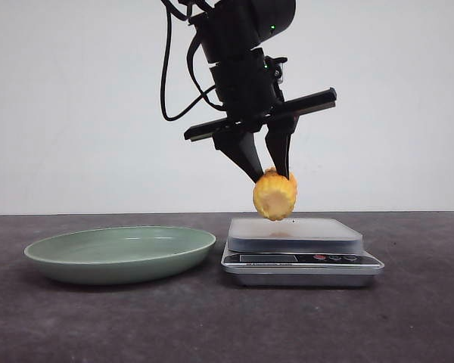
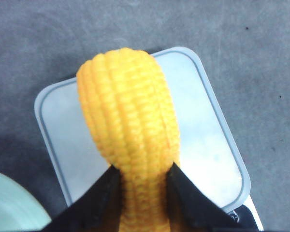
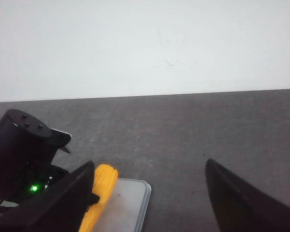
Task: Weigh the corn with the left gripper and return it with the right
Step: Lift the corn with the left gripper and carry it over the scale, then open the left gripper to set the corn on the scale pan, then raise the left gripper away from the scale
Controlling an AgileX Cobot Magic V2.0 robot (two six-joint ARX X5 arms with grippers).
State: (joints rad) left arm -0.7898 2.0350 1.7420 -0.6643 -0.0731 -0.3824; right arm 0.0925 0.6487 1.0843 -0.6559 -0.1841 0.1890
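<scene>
The corn (image 1: 275, 195), a stubby yellow cob piece, hangs a little above the platform of the kitchen scale (image 1: 318, 231). My left gripper (image 1: 271, 178) is shut on its upper end, and the corn does not touch the platform. In the left wrist view the corn (image 2: 128, 121) sits pinched in the left gripper (image 2: 144, 171) over the scale's grey platform (image 2: 203, 135). My right gripper (image 3: 149, 163) is open and empty, out of the front view. Its wrist view shows the corn (image 3: 102, 186) and the scale's corner (image 3: 128, 203).
A green plate (image 1: 60, 261) lies on the dark table left of the scale, and its edge shows in the left wrist view (image 2: 9, 203). The left arm's body (image 3: 24, 145) shows in the right wrist view. A white wall stands behind the table.
</scene>
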